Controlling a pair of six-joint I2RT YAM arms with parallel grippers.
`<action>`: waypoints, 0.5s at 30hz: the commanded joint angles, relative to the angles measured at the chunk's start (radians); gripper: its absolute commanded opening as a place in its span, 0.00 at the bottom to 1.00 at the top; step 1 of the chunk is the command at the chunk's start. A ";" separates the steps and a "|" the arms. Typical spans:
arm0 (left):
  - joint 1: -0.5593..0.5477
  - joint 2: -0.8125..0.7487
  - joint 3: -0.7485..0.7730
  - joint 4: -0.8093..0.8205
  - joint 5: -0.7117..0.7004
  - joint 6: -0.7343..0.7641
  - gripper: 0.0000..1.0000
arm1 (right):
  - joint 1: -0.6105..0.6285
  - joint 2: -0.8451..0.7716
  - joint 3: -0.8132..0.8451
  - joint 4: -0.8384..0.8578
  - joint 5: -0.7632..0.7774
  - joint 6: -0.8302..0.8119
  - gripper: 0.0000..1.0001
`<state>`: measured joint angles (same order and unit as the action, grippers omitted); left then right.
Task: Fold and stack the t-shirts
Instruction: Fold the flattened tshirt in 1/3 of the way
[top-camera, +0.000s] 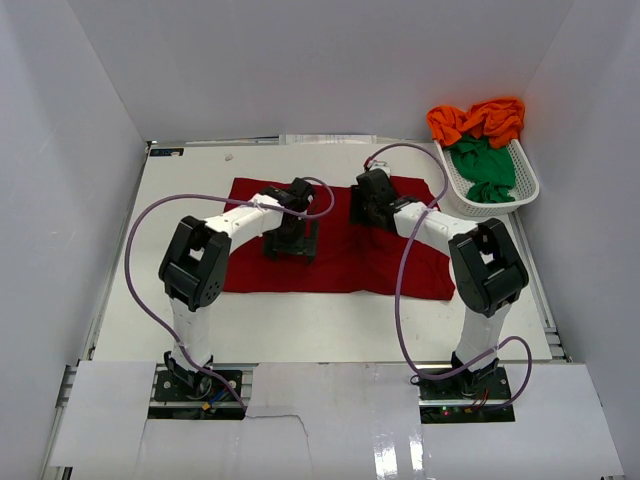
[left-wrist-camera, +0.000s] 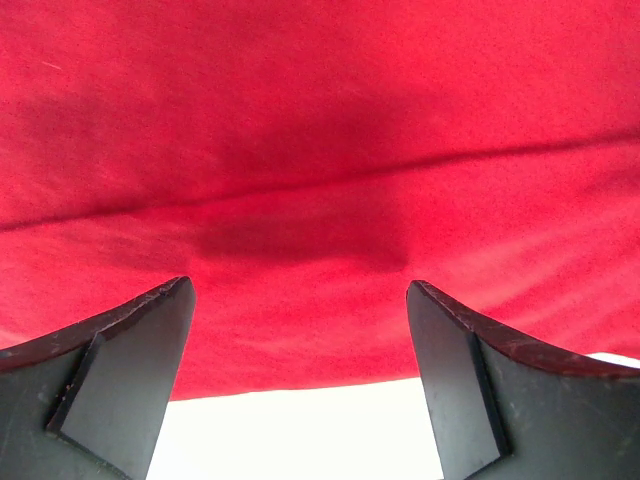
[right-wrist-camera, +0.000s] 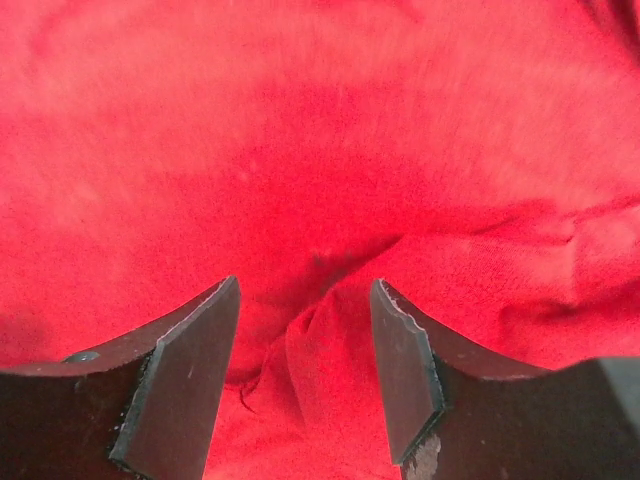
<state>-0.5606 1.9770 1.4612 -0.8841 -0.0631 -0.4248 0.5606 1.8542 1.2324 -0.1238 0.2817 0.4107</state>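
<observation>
A dark red t-shirt (top-camera: 340, 265) lies spread flat on the white table (top-camera: 300, 325), filling its middle. My left gripper (top-camera: 292, 254) hovers over the shirt's left-centre. In the left wrist view it (left-wrist-camera: 298, 283) is open wide, with the shirt's hem (left-wrist-camera: 300, 340) and bare table between the fingers. My right gripper (top-camera: 366, 220) is over the shirt's upper middle. In the right wrist view it (right-wrist-camera: 305, 282) is open, with a raised ridge of red fabric (right-wrist-camera: 335, 340) between the fingers, apart from both. An orange shirt (top-camera: 490, 118) and a green shirt (top-camera: 485, 165) sit in the basket.
A white lattice basket (top-camera: 455, 195) stands at the back right corner against the wall. White walls enclose the table on three sides. Purple cables loop from both arms over the table.
</observation>
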 joint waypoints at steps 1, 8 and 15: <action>-0.051 -0.070 0.007 -0.010 -0.012 -0.022 0.98 | -0.022 -0.033 0.058 -0.008 -0.002 -0.036 0.61; -0.087 -0.043 0.008 -0.010 -0.004 -0.046 0.98 | -0.045 0.108 0.275 -0.259 -0.032 -0.056 0.55; -0.143 -0.012 0.086 -0.009 0.035 -0.081 0.98 | -0.045 0.218 0.519 -0.513 -0.059 -0.090 0.49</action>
<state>-0.6632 1.9736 1.4834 -0.8989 -0.0551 -0.4789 0.5117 2.0434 1.6440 -0.4744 0.2428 0.3531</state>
